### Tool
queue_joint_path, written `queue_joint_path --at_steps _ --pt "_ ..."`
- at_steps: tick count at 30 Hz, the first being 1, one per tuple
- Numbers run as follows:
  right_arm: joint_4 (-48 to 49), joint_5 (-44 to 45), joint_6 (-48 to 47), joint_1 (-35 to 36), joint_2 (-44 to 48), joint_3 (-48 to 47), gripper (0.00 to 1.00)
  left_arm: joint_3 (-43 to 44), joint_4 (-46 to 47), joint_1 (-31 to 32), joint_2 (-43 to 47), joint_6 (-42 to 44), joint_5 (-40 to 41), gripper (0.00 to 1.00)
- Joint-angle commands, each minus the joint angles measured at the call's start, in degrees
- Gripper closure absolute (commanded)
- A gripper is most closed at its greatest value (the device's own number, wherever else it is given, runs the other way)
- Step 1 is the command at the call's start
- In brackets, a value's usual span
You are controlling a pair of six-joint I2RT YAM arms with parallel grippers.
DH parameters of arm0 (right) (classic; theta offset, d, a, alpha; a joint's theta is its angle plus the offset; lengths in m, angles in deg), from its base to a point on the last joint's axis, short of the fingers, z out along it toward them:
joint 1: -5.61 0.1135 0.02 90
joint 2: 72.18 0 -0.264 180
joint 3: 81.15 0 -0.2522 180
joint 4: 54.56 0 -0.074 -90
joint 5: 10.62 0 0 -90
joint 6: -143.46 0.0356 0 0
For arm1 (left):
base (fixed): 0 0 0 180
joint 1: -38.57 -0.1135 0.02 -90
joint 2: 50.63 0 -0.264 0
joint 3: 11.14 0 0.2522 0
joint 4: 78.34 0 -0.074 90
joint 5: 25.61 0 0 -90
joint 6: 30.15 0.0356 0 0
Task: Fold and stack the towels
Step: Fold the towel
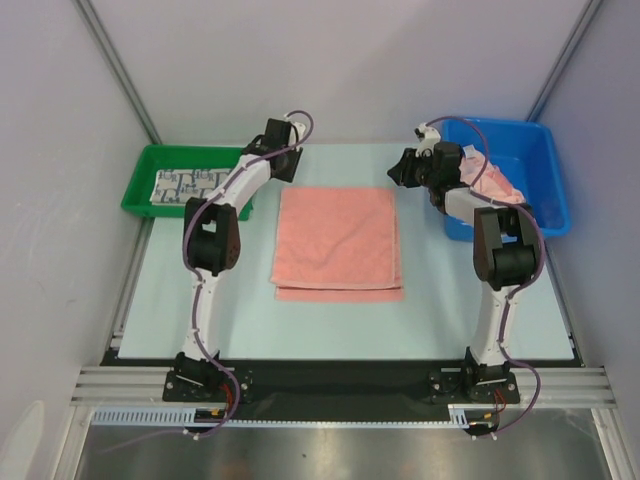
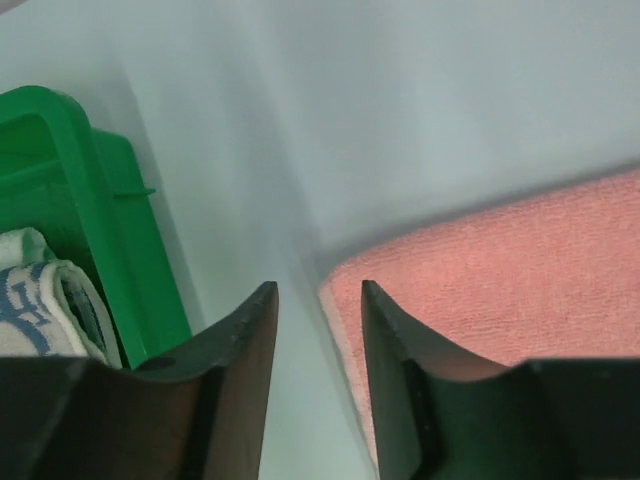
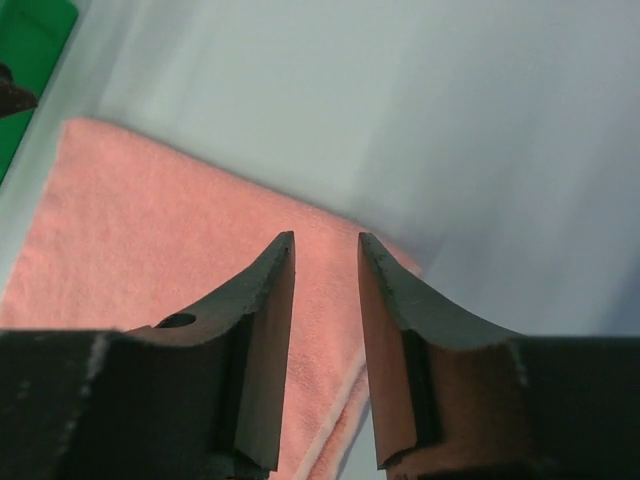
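My left fingers (image 2: 318,290) stand partly apart with nothing between them; through the gap in the left wrist view I see only the pale bench (image 2: 450,120) and the rounded corner of the salmon-pink towel (image 2: 520,280), which fills the lower right of that frame. At the left of the same frame is the wall of the green bin (image 2: 110,230); inside it, at the lower left edge, is a fold of the white towel with a blue-grey pattern (image 2: 40,300).

My right fingers (image 3: 325,240) are also partly open and hold nothing; in the right wrist view the salmon-pink towel spreads across the left and centre of the frame, its corner just right of my fingertips, and a paler hem runs along the bottom between them.

In the top view the salmon-pink towel lies flat and folded in the middle of the frame, a lower layer peeping out along its bottom edge; my left fingers are at its upper left corner and my right fingers at its upper right corner; whether either touches the cloth I cannot tell. The green bin is at the upper left; the blue bin (image 1: 550,170) at the upper right holds a crumpled pink towel (image 1: 495,185), partly hidden by my right arm.
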Motion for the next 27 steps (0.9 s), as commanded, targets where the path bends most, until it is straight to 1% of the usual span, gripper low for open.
queue_joint_path --at_steps 1,2,3,4,5,6,7,8,9,11,12,14,15,17,18,20,21,22,24,27 --pt "-5.62 0.68 0.06 -0.06 -0.63 -6.39 0.63 8.98 -7.7 -0.29 -1.14 0.99 1.31 0.54" --pt "-7.73 2.43 1.54 0.03 1.11 -7.01 0.61 8.99 -9.46 -0.29 -0.35 0.99 1.75 0.53" --pt "-13.06 6.19 2.34 0.55 2.17 -7.45 0.59 7.42 -9.91 -0.29 1.05 0.21 2.19 0.52" --pt "-15.99 7.88 2.96 0.99 3.4 -7.81 0.59 5.93 -10.26 -0.29 2.71 -0.76 2.54 0.51" --pt "-19.06 9.55 3.57 1.61 6.63 -8.07 0.61 4.09 -11.31 -0.29 6.64 -1.98 2.28 0.51" --pt "-27.27 13.4 4.36 3.18 8.05 -7.99 0.62 -1.15 -11.49 -0.2 9.12 -5.13 0.11 0.5" --pt "-31.09 15.18 5.5 3.89 9.72 -7.81 0.62 -4.69 -11.41 -0.2 11.67 -6.47 -1.39 0.5" --pt "-34.7 16.15 7.34 4.59 11.04 -6.94 0.62 -8.55 -11.15 -0.2 17.52 -8.91 -3.85 0.5" --pt "-40.74 16.42 10.92 5.38 13.67 -5.89 0.66 -17.12 -9.66 -0.12 20.28 -12.07 -5.09 0.5" --pt "-44.56 17.38 12.97 7.05 16.4 -2.38 0.67 -26.47 -7.55 -0.03 26.69 -14.38 -9.3 0.5" --pt "-47.36 18.18 13.85 7.93 19.12 0.86 0.67 -34.87 -5.63 0.15 32.47 -15.52 -10.28 0.49" --pt "-49.32 21.15 14.56 10.92 21.76 4.48 0.67 -41.95 -4.21 0.24 37.25 -17.54 -10.72 0.49" --pt "-50.54 22.22 14.91 11.8 23.0 8.06 0.67 -48.86 -2.98 0.32 42.06 -18.51 -12.55 0.49" --pt "-50.91 22.84 17.02 13.21 26.69 11.33 0.67 -54.96 0.36 0.67 46.13 -20.36 -15.64 0.49" --pt "-51.17 22.49 18.94 13.39 27.75 14.74 0.67 -60.48 1.5 0.85 49.28 -22.11 -16.69 0.49" --pt "-50.73 21.09 21.23 14.0 31.35 18.27 0.67 -65.34 5.11 0.94 52.11 -24.31 -17.93 0.48" --pt "-50.47 21.95 22.2 14.44 32.66 19.69 0.68 -69.28 6.33 1.03 53.17 -26.32 -18.37 0.48" --pt "-50.29 22.83 23.95 15.14 34.59 22.48 0.67 -71.23 8.61 1.11 55.01 -26.95 -19.42 0.48" --pt "-49.68 23.98 25.72 16.46 35.84 24.61 0.66 -74.84 9.68 1.12 56.34 -28.88 -17.59 0.48" --pt "-48.45 23.54 28.53 17.52 36.46 27.43 0.65 -76.96 11.88 1.12 57.22 -30.38 -16.79 0.47"
